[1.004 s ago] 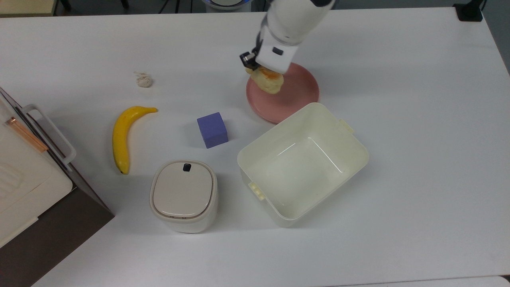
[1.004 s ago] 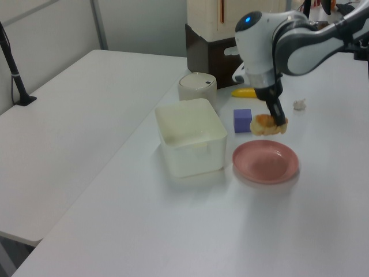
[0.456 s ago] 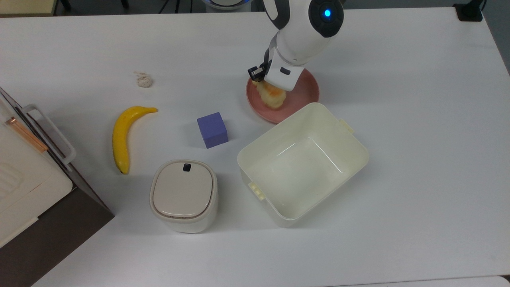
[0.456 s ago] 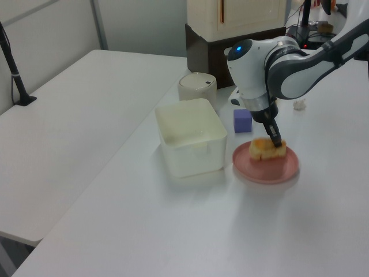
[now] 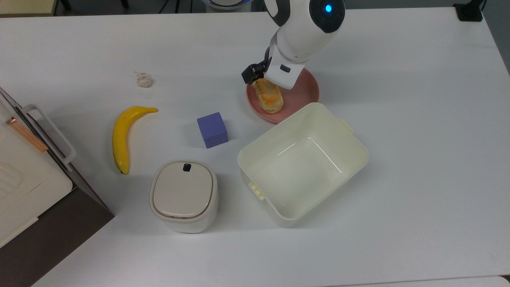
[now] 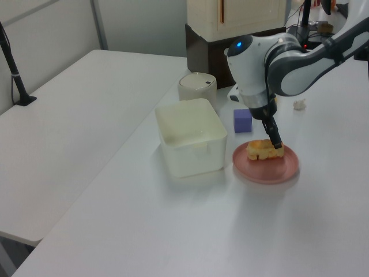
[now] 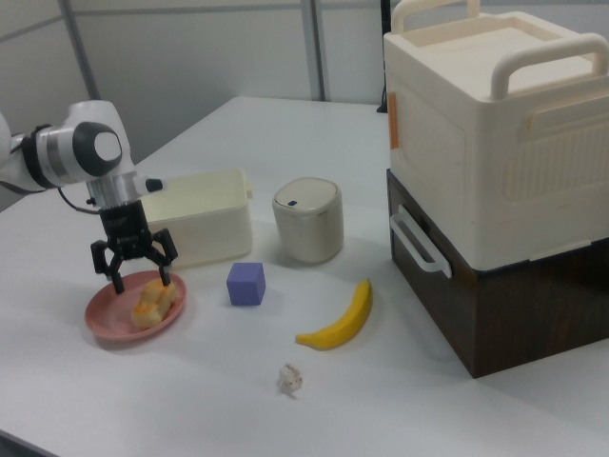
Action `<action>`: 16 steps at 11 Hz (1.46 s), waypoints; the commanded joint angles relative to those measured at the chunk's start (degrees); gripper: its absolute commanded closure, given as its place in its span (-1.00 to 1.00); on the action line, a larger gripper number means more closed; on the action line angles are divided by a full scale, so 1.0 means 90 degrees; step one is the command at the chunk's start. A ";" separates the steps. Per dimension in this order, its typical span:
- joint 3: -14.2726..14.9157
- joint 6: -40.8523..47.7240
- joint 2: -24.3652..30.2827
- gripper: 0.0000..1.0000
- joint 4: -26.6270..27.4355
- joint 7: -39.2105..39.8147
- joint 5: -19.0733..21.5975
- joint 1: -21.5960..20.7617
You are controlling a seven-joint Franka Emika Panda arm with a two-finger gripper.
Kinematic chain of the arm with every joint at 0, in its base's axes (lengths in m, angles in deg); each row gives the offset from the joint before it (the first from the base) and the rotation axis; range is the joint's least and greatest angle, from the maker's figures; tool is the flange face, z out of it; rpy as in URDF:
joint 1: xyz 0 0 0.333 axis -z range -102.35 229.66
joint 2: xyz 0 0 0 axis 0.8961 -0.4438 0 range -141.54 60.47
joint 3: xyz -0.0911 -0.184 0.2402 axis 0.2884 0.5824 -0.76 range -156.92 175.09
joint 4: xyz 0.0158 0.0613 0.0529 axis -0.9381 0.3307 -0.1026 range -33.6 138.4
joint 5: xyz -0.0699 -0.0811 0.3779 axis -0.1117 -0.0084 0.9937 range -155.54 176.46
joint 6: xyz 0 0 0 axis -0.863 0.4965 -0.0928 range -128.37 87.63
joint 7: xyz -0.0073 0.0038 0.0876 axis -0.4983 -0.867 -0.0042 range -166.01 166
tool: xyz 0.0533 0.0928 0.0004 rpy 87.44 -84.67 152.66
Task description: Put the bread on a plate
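I see the bread [image 5: 269, 100] lying flat on the plate [image 5: 303, 89], at its left side in the top view. The gripper [image 7: 134, 277] stands released directly above the bread's far end, fingers straddling it.

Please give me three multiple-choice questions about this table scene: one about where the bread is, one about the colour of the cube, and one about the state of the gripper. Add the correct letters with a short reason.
1. Where does the bread lie?
A. on the pink plate
B. inside the cream tub
C. beside the banana

2. What colour is the cube?
A. green
B. purple
C. red

3. What is the state of the gripper?
A. shut on the bread
B. shut on the cube
C. open, just above the bread

Answers:
1. A, the roll rests on the plate in all three views.
2. B, it looks purple in every view.
3. C, the right view shows the fingers spread apart over the bread.
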 commanded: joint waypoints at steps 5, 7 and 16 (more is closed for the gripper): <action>0.0198 -0.0061 0.1530 -1.00 -0.0722 -0.0236 0.0397 0.1999; 0.0712 -0.0071 0.1744 -1.00 -0.0821 -0.0039 0.1077 0.2362; 0.1683 0.1237 0.2009 -1.00 -0.2101 -0.0067 0.2108 0.2353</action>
